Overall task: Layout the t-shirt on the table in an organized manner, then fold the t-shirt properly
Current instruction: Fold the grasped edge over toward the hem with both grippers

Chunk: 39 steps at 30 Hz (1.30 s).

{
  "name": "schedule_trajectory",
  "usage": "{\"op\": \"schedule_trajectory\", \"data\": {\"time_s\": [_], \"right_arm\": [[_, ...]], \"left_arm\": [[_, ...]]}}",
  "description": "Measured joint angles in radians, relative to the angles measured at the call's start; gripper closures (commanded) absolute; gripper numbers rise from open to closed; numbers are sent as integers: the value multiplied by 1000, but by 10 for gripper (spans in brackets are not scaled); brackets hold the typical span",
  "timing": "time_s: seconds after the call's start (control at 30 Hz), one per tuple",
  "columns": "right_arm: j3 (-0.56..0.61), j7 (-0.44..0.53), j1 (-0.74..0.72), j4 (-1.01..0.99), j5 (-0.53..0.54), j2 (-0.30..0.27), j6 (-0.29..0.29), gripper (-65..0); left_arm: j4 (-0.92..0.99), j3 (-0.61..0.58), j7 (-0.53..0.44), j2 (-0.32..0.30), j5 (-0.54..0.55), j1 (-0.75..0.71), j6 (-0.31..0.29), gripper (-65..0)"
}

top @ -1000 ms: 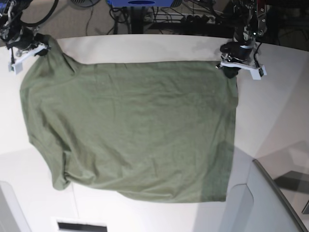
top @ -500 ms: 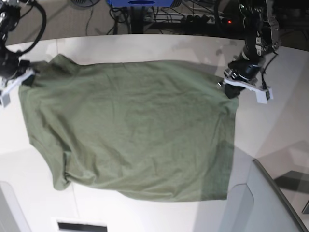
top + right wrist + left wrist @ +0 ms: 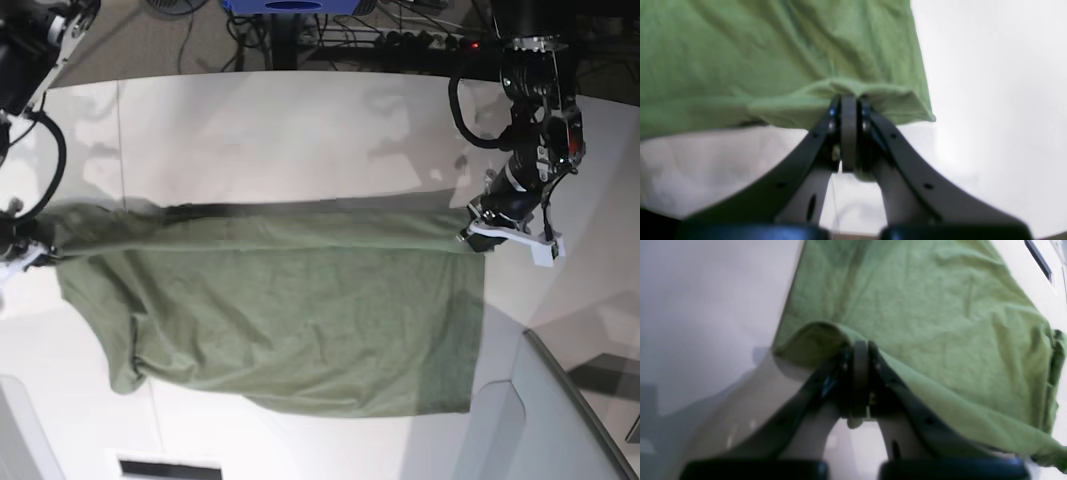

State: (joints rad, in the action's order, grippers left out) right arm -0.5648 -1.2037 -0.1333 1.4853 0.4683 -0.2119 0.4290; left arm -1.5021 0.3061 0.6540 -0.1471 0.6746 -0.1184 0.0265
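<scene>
Base view, one item: olive t-shirt (image 3: 280,320) lying on the white counter (image 3: 280,130). Far edge lifted and doubled toward the near side, pinched at each corner; left claw (image 3: 497,222) clamped on one corner, right claw (image 3: 848,103) clamped on the other, presumably to keep the fold line straight. Containers: none seen.

I see the white bench (image 3: 280,120) carrying the olive t-shirt (image 3: 290,320), spread across its nearer half, far half bare.
</scene>
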Motion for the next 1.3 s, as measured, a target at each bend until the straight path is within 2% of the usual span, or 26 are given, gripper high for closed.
{"op": "schedule_trajectory", "data": {"time_s": [0.27,0.4,0.57,0.77,1.03,1.3], "right_arm": [[119,230,-65,-243,6,-28,-2,0],[127,286,-89,-330,3,-49,-2,0],[127,298,-101,-331,3,-51,-2,0],[127,296,-107,-240,6,-48,-2,0],[127,292,-152,-247,4,-45,-2,0],[127,327,-231,-429,4,-48,-2,0]], "left_arm": [[137,1,-6,-2,0,68,1,0],[144,1,-7,-1,-17,91,0,0],[141,8,-6,3,-79,97,0,0],[141,10,-6,2,-79,97,0,0],[86,12,-6,0,-83,123,1,0],[183,12,-6,0,-84,180,0,0]]}}
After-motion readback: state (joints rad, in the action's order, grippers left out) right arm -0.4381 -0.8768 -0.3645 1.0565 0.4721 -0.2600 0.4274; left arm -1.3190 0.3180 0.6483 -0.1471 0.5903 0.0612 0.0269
